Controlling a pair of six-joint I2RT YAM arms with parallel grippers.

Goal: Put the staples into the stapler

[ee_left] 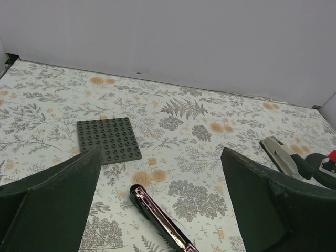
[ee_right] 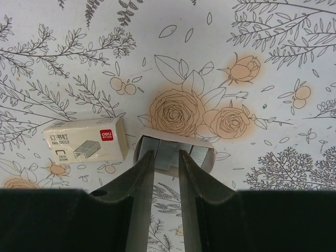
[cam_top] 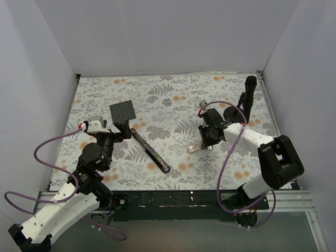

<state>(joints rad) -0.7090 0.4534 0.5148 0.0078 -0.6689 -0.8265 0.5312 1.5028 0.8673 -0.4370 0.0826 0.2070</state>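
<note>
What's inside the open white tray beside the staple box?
Silver-grey staples in side-by-side blocks fill the tray. The right tool is closing around the middle block; its fingers cover the tray's near edge and floor.

Left gripper (ee_left: pixel 161 157): held high, fingers spread fully wide. Right gripper (ee_right: pixel 163 160): pointed straight down, fingers closing around staples (ee_right: pixel 168 149).

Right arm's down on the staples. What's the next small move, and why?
Probably a short, straight lift of the right gripper once it has closed. Its fingers are still closing around the small silver-grey block of staples, which sits in a little whitish open tray. Lifting first should clear the tray walls before any travel toward the slim black desk stapler, which lies further left with its channel exposed.
</note>
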